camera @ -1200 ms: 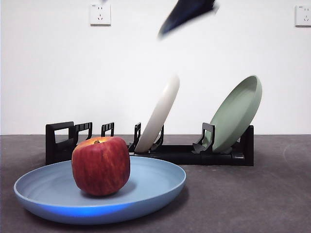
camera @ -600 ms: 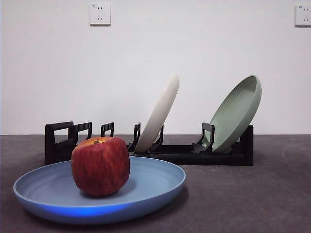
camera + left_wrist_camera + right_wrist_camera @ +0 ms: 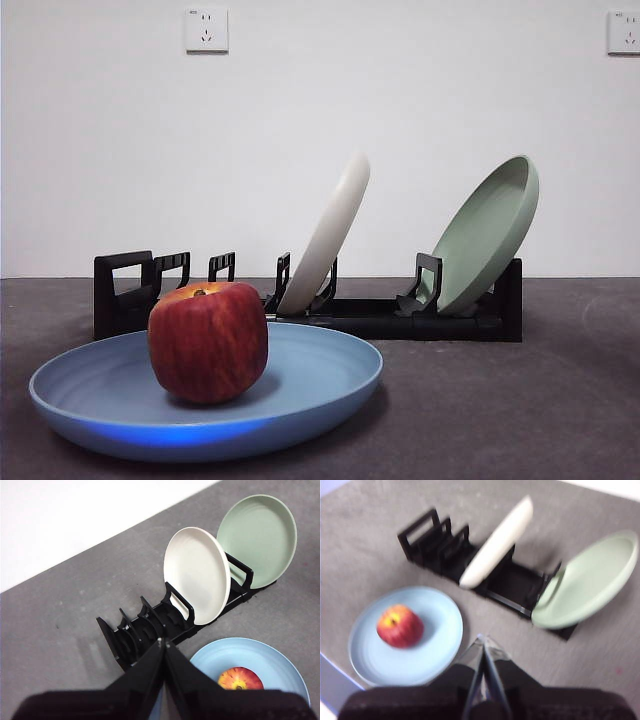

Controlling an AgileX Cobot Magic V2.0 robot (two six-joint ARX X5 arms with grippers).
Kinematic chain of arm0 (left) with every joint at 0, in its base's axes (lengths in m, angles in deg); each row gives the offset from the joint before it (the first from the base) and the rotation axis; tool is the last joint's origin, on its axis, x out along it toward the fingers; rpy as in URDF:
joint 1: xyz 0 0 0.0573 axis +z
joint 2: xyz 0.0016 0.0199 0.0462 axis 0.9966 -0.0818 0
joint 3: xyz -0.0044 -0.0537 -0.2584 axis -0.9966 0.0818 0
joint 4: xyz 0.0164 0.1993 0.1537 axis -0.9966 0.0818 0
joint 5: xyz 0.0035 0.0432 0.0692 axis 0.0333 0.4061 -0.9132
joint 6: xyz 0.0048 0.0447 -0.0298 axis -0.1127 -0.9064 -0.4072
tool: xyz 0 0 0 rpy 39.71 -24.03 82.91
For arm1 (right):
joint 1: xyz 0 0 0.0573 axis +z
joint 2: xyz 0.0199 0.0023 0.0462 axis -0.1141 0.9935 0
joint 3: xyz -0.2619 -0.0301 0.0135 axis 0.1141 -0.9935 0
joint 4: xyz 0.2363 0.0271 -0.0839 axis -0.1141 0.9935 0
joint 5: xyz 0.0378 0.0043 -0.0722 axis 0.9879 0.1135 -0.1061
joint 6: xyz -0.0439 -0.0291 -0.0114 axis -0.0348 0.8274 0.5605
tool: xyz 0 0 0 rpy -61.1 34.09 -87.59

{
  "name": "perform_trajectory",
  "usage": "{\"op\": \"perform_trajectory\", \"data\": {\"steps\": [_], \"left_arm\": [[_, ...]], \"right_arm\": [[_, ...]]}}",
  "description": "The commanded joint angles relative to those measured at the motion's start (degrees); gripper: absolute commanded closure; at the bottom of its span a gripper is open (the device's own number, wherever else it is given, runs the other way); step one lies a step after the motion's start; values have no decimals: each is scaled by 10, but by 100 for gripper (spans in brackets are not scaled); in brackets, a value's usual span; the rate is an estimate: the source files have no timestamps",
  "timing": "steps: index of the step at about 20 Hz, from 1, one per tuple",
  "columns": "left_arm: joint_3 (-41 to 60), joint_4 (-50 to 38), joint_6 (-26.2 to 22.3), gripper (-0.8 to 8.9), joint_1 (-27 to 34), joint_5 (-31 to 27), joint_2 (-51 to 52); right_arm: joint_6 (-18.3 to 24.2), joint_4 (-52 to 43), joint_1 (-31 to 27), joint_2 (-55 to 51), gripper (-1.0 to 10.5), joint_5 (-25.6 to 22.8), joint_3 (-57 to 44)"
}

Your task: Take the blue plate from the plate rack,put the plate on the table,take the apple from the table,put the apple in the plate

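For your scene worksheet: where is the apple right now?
In the front view, the apple sits inside the blue plate on the table's left, before the plate rack.

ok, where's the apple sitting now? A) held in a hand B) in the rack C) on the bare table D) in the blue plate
D: the apple rests inside the blue plate, which lies flat on the table in front of the plate rack; neither hand is near it.

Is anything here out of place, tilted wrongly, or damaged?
Nothing stands out. The apple sits upright in the blue plate on the table; two plates lean in the plate rack as expected.
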Motion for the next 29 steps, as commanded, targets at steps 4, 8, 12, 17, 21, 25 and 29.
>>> {"op": "perform_trajectory", "data": {"steps": [4, 8, 12, 17, 21, 25, 29], "left_arm": [[201, -85, 67, 822, 1, -17, 153], [223, -24, 68, 817, 1, -28, 163], [223, 10, 68, 817, 1, -31, 158], [223, 10, 68, 817, 1, -31, 157], [223, 9, 68, 817, 23, -24, 159], [224, -29, 68, 817, 164, 16, 168], [266, -232, 67, 817, 318, 61, 227]], "right_arm": [[-14, -88, 0, -53, 957, 0, -148], [-7, -61, 0, -40, 948, -3, -155], [-7, -56, 0, -41, 948, -4, -155], [-7, -56, 0, -40, 948, -3, -155], [-7, -56, 0, -41, 948, -3, -155], [-7, -56, 0, -41, 948, -3, -155], [-7, -56, 0, -40, 948, -3, -155]]}}
